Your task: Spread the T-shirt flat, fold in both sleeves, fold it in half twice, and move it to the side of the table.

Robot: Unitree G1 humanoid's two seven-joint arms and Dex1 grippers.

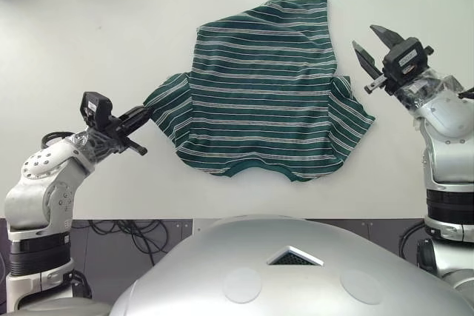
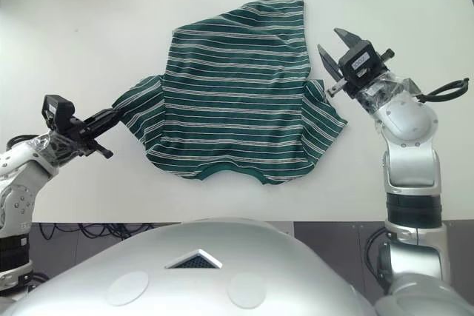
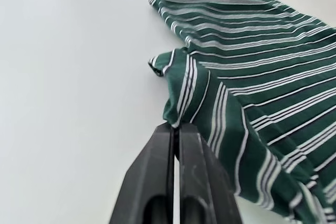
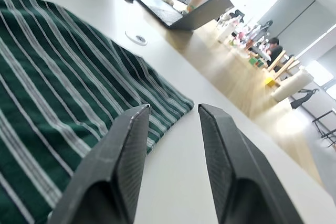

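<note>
Left claw (image 1: pixel 147 113): closed, tips pinching the edge of the left sleeve (image 1: pixel 167 101) of the T-shirt (image 1: pixel 259 86). The T-shirt lies spread out mid-bench (image 1: pixel 89 27), slightly rumpled, collar toward the robot. Right claw (image 1: pixel 364 36): part open, empty, just beside the shirt's right edge.

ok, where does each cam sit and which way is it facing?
Left eye: on the head, looking forward and down at the table and T-shirt; both arms show.
Right eye: same, its stereo twin.
Left wrist: behind the left tool, shut on the sleeve, facing along the T-shirt.
Right wrist: behind the open right tool, looking past the T-shirt into the room.
Shared: all four see the T-shirt.
</note>
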